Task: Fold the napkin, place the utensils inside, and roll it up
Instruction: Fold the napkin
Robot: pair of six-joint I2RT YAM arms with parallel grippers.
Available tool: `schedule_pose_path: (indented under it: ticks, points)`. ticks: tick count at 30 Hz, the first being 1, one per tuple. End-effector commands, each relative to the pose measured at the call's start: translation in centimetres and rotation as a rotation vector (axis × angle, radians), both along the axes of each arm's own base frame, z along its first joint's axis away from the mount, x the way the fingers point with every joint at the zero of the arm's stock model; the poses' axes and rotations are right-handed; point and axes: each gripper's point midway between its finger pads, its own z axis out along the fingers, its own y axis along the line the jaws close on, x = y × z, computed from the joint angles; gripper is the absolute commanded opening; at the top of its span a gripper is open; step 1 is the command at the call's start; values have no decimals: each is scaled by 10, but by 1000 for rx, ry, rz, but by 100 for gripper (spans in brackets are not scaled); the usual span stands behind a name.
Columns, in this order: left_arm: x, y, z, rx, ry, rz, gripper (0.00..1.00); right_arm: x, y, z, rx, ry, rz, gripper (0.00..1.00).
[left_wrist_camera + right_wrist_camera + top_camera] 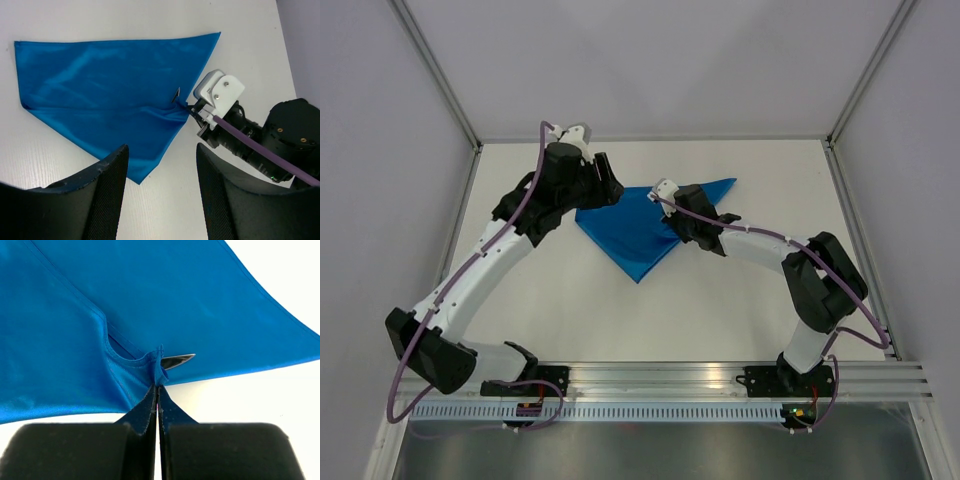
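A white table [620,320] sits inside pale grey walls [380,150], framed by aluminium posts [438,75], evenly lit.

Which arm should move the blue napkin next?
Probably the right. The right fingers are shut on the napkin at its edge, beside a metal tip, so they can pull it at once. The left fingers hang open, holding nothing.

Around the napkin [638,232], bare desk [720,310] gives free passage from 5 to 8 o'clock. The left gripper [161,148] crowds 10 o'clock. The right gripper [157,392], pinching the cloth's edge, blocks 3 o'clock. The back wall [650,70] bounds 12 o'clock.
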Motion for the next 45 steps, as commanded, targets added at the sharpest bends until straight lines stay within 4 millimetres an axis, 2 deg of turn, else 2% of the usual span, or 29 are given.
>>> schedule_pose_path:
  ticks: [1, 10, 12, 13, 17, 18, 19, 21, 22, 25, 26, 27, 28, 29, 30, 31, 32, 34, 35, 36, 41, 42, 43, 45]
  points:
    - [4, -18, -14, -19, 12, -70, 61, 7, -1, 0, 30, -15, -7, 0]
    - [4, -42, -86, -17, 163, -154, 61, 13, -5, -13, 33, 19, -20, 2]
    - [5, -46, -93, -20, 176, -164, 61, 14, -6, -18, 36, 38, -27, 11]
    - [5, -49, -100, -18, 189, -175, 61, 15, -8, -20, 38, 52, -29, 23]
    - [7, -57, -117, -15, 218, -194, 61, 25, -17, -15, 65, 89, -65, 43]
    - [6, -59, -120, -13, 223, -200, 61, 28, -18, -12, 84, 105, -68, 45]
    - [6, -61, -127, -8, 236, -205, 61, 39, -22, -1, 121, 105, -88, 47]
    - [6, -67, -132, -14, 242, -219, 61, 48, -40, 2, 137, 137, -137, 53]
    - [5, -71, -138, -13, 254, -229, 61, 54, -43, 11, 159, 147, -146, 55]
    - [5, -81, -148, -15, 268, -252, 61, 73, -64, 29, 222, 147, -203, 58]
    - [6, -84, -160, -6, 289, -256, 61, 74, -71, 24, 222, 181, -222, 58]
    - [6, -89, -162, -13, 292, -264, 61, 81, -87, 24, 237, 192, -258, 58]
    - [6, -92, -167, -14, 300, -269, 61, 87, -93, 29, 259, 193, -273, 58]
    - [6, -95, -176, -13, 318, -275, 60, 86, -96, 21, 278, 243, -284, 58]
    - [8, -99, -179, -15, 320, -277, 60, 91, -112, 19, 297, 260, -319, 58]
    - [10, -102, -181, -20, 321, -280, 60, 94, -119, 13, 306, 289, -342, 59]
    - [11, -105, -184, -23, 324, -285, 60, 96, -122, 11, 331, 312, -346, 59]
    - [15, -112, -193, -28, 338, -289, 60, 106, -141, 4, 370, 350, -407, 59]
    - [18, -114, -195, -31, 340, -287, 60, 108, -141, 3, 409, 377, -413, 59]
    - [21, -119, -200, -28, 346, -291, 60, 112, -153, -1, 429, 388, -443, 59]
    - [28, -127, -208, -38, 356, -285, 59, 129, -162, -26, 529, 481, -500, 61]
    - [27, -128, -209, -40, 360, -286, 59, 135, -175, -26, 564, 485, -534, 62]
    - [27, -127, -209, -38, 361, -285, 59, 137, -175, -36, 578, 506, -543, 62]
    - [26, -126, -209, -36, 361, -284, 59, 142, -176, -37, 632, 527, -553, 63]
